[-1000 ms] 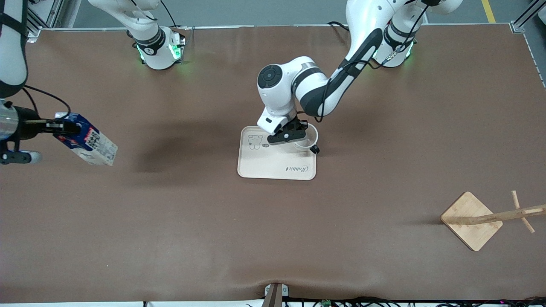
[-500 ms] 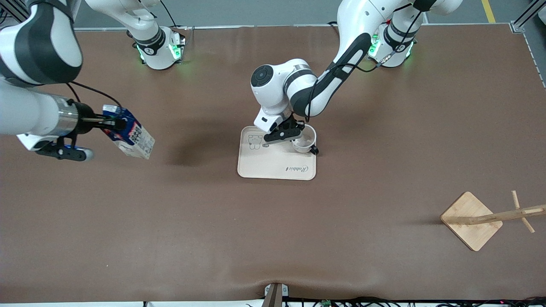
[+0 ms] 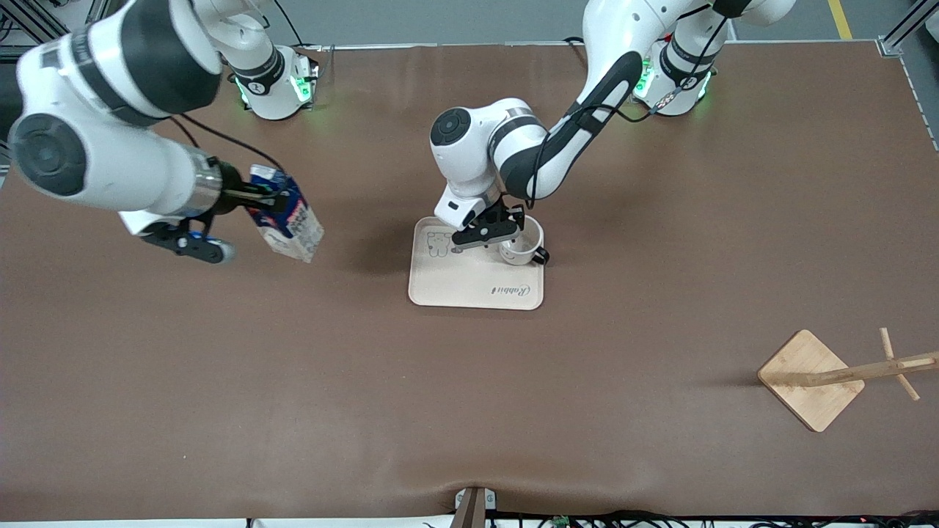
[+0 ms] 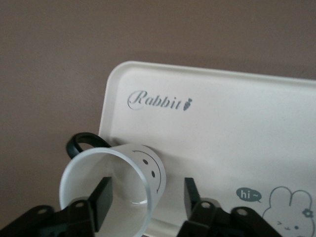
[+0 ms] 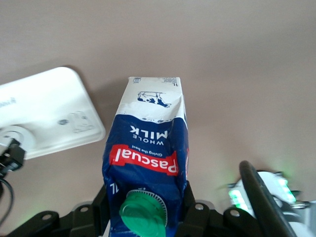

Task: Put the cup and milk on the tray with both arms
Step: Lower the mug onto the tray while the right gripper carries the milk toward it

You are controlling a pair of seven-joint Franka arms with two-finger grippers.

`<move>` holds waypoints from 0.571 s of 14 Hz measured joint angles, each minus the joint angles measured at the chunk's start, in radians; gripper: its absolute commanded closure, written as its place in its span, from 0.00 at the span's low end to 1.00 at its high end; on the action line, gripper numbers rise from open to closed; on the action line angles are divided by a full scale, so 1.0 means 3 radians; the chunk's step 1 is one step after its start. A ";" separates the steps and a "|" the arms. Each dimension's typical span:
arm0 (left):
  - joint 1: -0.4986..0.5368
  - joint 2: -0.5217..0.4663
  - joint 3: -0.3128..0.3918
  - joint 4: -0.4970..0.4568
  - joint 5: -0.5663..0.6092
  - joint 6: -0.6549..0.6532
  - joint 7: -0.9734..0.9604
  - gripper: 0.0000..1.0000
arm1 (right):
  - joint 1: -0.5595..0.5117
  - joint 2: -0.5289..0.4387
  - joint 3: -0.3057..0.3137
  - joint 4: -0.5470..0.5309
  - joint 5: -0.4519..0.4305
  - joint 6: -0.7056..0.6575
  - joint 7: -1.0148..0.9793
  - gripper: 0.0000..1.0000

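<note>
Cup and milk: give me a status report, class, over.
Left gripper open around cup, set on tray. Right gripper shut on milk, over bare table toward right arm's end. Left arm still blocks the tray's back part.

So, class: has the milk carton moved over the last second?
Yes. Held by the right gripper, the milk has travelled through the air toward the tray, which stayed put.

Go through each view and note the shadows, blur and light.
Front view: soft dark shadows lie on the brown table under both arms; green base lights glow. Left wrist view: the cup and tray print are sharp, and the left hand is dark at the edge. Right wrist view: the milk cap is slightly soft, its label crisp.
</note>
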 measured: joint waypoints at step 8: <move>0.0725 -0.0785 0.0008 0.0275 -0.0503 -0.0642 0.0814 0.00 | 0.0501 0.0322 0.0000 -0.0005 0.0338 0.0396 0.0167 1.00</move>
